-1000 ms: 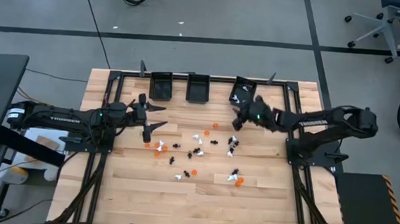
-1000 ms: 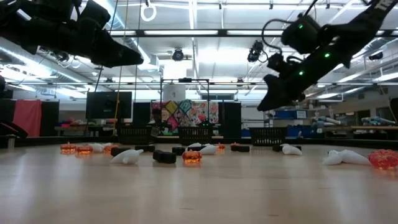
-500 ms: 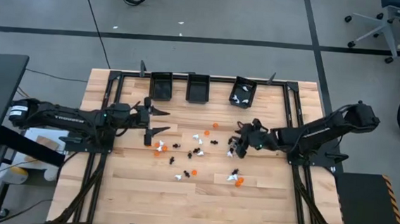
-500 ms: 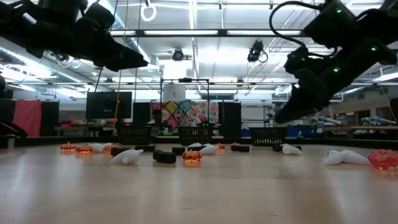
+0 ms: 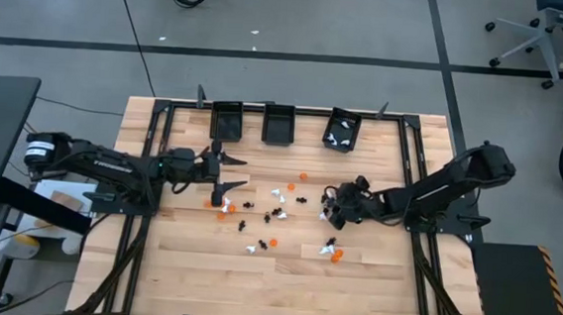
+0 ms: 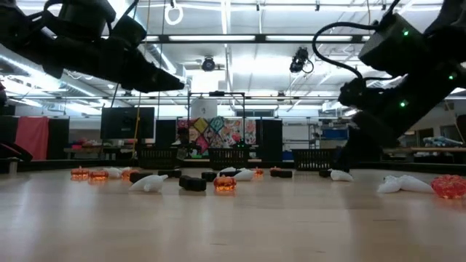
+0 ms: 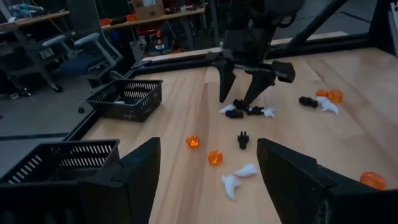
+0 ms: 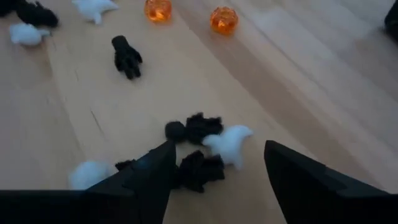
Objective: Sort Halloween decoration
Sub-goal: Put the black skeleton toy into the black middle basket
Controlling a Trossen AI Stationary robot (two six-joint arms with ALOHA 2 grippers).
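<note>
The right gripper [image 5: 330, 209] hangs low over a small cluster of black and white trinkets [image 8: 205, 146] right of the worktop's [image 5: 283, 277] middle, jaws spread with the cluster lying between them, nothing pinched. The left gripper [image 5: 229, 171] hovers above the left side of the scatter, jaws spread wide and empty. The remaining orange, black and white pieces lie loose across the middle of the worktop. Three black bins [image 5: 276, 124] stand along the far edge; the right one [image 5: 342, 130] holds a few white pieces.
</note>
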